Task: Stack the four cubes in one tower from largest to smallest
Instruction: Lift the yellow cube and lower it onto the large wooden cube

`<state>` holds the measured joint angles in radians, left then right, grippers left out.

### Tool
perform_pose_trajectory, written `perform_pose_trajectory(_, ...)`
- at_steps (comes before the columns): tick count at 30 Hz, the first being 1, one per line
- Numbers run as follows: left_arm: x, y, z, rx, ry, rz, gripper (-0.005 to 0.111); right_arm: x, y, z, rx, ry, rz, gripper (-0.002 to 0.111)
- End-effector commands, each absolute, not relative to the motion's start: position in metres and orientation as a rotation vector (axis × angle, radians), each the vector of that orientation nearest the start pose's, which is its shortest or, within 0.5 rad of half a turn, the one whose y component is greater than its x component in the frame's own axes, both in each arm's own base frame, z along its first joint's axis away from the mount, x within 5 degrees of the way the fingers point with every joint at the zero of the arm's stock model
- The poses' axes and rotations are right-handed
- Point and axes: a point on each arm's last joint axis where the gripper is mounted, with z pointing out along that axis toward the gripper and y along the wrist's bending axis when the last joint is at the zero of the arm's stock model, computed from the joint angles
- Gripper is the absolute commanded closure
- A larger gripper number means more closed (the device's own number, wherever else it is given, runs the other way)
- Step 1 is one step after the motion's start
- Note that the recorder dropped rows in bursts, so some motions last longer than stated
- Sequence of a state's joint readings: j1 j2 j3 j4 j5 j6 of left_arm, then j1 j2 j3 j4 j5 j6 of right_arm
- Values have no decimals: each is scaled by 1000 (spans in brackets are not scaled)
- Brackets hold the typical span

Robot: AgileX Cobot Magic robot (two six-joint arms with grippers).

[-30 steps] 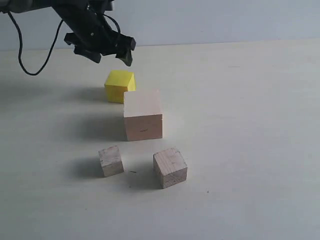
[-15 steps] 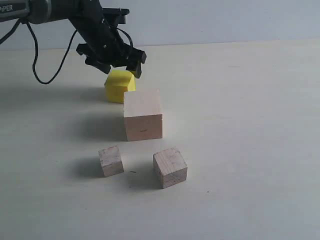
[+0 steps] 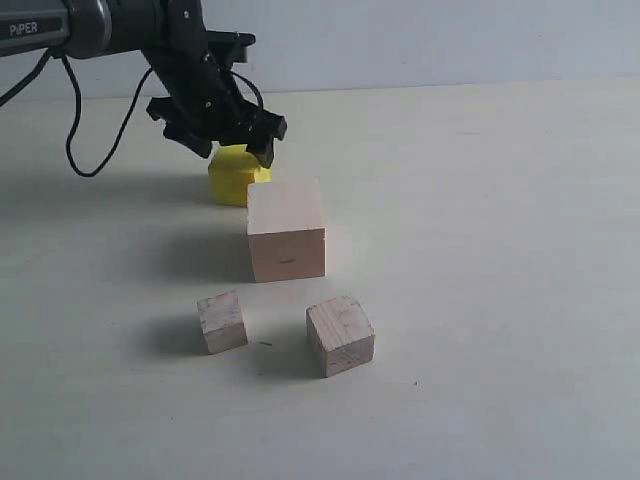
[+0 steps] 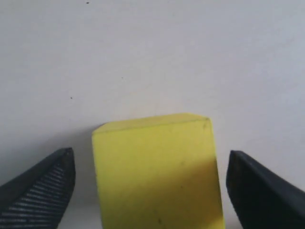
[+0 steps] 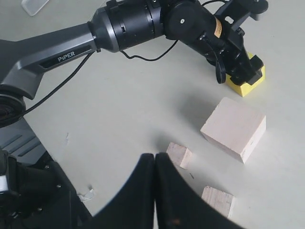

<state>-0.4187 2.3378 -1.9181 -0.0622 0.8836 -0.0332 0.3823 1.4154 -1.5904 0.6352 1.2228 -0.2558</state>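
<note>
The bright yellow cube (image 3: pixel 233 180) (image 4: pixel 157 174) (image 5: pixel 248 84) rests on the table behind the large pale wood cube (image 3: pixel 286 230) (image 5: pixel 233 128). My left gripper (image 3: pixel 232 146) (image 4: pixel 151 191) is open and straddles the yellow cube, a small gap showing on each side between its fingers (image 4: pixel 40 188) and the cube. In front lie the smallest greyish cube (image 3: pixel 221 321) (image 5: pixel 179 154) and the mid greyish cube (image 3: pixel 340 334) (image 5: pixel 218 200), apart from each other. My right gripper (image 5: pixel 155 160) is shut on nothing, high above the table and outside the exterior view.
The pale table (image 3: pixel 500 250) stretches to a light wall at the back. The left arm's black cable (image 3: pixel 80 140) hangs down over the far left. The robot's dark base (image 5: pixel 28 191) fills a corner of the right wrist view.
My left gripper has come down and slightly right from above the table until its open fingers sit around the top of the yellow cube. The cubes have not moved.
</note>
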Motion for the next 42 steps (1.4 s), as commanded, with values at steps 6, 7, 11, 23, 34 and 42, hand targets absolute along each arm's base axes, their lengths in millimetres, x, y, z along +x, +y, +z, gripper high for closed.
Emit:
perform_pose_trajectory(6, 454, -208, 136, 479, 2813, -191, 25, 238, 151, 438, -746, 2321, 886, 108)
perform_pose_trajectory(7, 454, -208, 136, 454, 2816, -195, 26, 238, 151, 438, -746, 2321, 886, 108)
perform_pose_trajectory(11, 455, -209, 146, 412, 2788, -211, 46, 238, 151, 438, -746, 2321, 886, 108)
perform_pose_trajectory(23, 440, -198, 213, 321, 2767, -186, 106, 238, 151, 438, -750, 2319, 884, 108)
perform_pose_trajectory(34, 402, -199, 263, 106, 2901, -199, 106, 238, 151, 438, -750, 2319, 884, 108)
perform_pose_trajectory(42, 356, -271, 259, 223, 2933, -255, 106, 230, 147, 444, -754, 2295, 867, 108)
